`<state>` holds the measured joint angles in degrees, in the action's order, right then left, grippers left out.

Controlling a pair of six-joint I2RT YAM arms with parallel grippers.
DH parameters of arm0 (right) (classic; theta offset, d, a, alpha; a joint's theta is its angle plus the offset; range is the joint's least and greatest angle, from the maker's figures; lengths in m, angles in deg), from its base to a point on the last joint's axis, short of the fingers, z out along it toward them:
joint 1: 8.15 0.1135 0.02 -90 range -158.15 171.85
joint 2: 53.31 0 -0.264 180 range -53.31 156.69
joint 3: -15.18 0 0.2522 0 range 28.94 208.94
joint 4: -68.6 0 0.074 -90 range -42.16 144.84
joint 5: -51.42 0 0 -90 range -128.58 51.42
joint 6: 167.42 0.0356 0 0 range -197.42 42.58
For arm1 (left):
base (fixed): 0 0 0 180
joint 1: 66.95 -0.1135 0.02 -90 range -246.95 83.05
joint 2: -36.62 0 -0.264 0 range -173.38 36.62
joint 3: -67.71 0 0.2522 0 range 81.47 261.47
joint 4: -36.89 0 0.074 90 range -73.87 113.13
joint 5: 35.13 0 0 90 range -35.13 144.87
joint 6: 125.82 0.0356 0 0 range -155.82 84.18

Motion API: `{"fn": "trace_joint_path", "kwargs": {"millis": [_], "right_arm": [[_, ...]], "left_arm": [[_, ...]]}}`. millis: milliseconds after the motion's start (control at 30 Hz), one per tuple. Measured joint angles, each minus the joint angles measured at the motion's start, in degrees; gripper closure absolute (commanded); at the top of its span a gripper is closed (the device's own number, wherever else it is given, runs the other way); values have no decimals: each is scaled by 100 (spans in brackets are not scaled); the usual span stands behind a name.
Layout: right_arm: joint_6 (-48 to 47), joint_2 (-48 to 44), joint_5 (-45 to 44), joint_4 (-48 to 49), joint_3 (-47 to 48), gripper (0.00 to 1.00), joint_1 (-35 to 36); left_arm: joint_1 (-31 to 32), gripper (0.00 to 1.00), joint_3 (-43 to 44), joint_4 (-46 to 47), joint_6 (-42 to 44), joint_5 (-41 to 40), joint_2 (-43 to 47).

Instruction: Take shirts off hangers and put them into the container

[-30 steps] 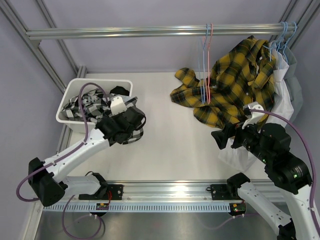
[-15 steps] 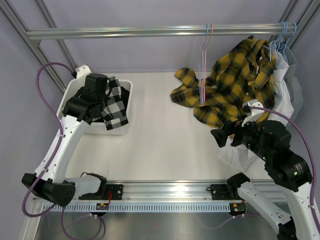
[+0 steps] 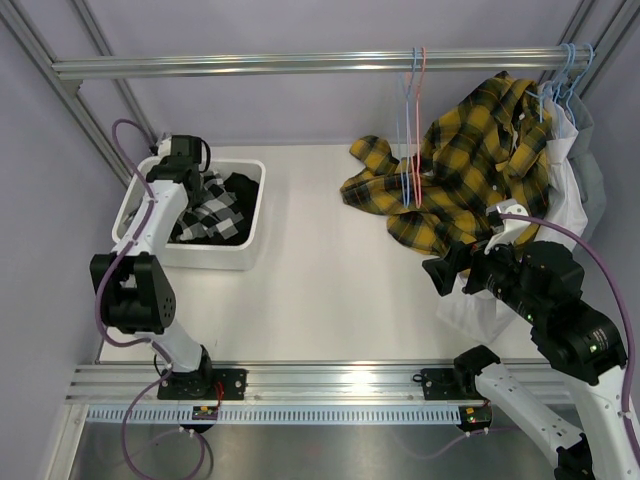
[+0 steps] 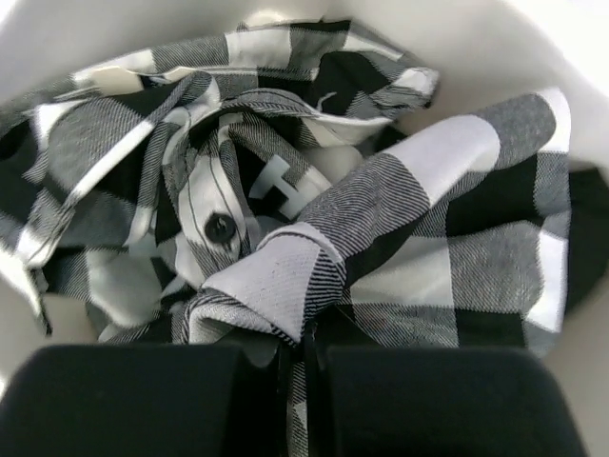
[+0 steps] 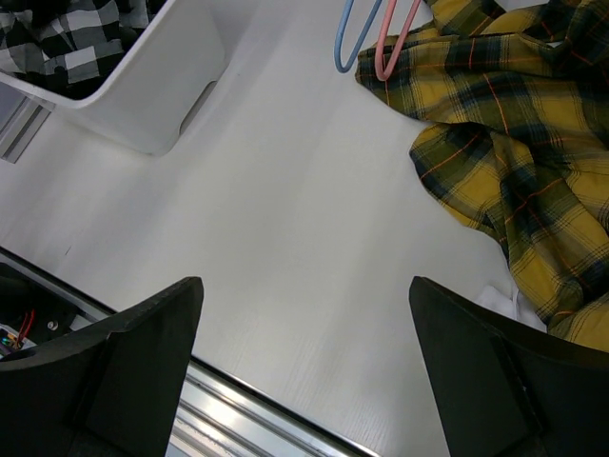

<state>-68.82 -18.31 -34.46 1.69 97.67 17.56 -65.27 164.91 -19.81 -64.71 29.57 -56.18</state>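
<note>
Nearest us, at 4 o'clock in the overhead view, the right pincer point(image 5: 304, 286) stands with its jaws spread wide and holds nothing. It hangs over bare bench point(image 3: 330, 270), just beside the hem of the yellow plaid shirt point(image 3: 470, 170).

At 9 o'clock the left pincer point(image 4: 304, 357) is down inside the container point(image 3: 215, 255), its jaws closed tight on a fold of the checked shirt point(image 4: 428, 238). That shirt lies crumpled within the walls. Plain black cloth point(image 3: 240, 185) shows at the tub's far right corner. We judge the tub to be partly filled.

The yellow plaid shirt spills from the rail point(image 3: 250, 65) at 1 o'clock down onto the bench. The white shirt point(image 3: 565, 190) hangs behind it at 2 o'clock.

We judge these shirts light, limp and prone to snag. A pinch on a bunched fold near the collar should slide each off its wire.

Two bare hangers, the pink hanger point(image 3: 421, 100) and the blue hanger point(image 3: 408, 110), hang at 12 o'clock.
</note>
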Motion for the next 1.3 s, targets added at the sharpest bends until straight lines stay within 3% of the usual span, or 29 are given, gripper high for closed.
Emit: {"fn": "trace_joint_path", "kwargs": {"millis": [267, 367, 533, 767, 933, 1067, 1300], "right_arm": [[2, 72, 0, 0, 2, 1, 0], [2, 90, 2, -2, 2, 0, 0], [7, 118, 2, -7, 9, 0, 0], [31, 118, 4, -9, 26, 1, 0], [59, 103, 9, -4, 26, 0, 0], [66, 68, 11, 15, 22, 0, 0], [66, 59, 57, 31, 0, 0, 0]], "left_arm": [[-33, 98, -595, 540, 87, 192, -717], [-33, 90, -697, 697, 136, 293, -824], [-35, 62, -695, 673, 236, 378, -678], [-33, 37, -398, 63, 295, 538, 560], [-35, 37, -190, -164, 304, 555, 1539], [-35, 41, -531, -155, 319, 533, 1932], [-55, 55, -1281, -107, 291, 656, 1047]]}}
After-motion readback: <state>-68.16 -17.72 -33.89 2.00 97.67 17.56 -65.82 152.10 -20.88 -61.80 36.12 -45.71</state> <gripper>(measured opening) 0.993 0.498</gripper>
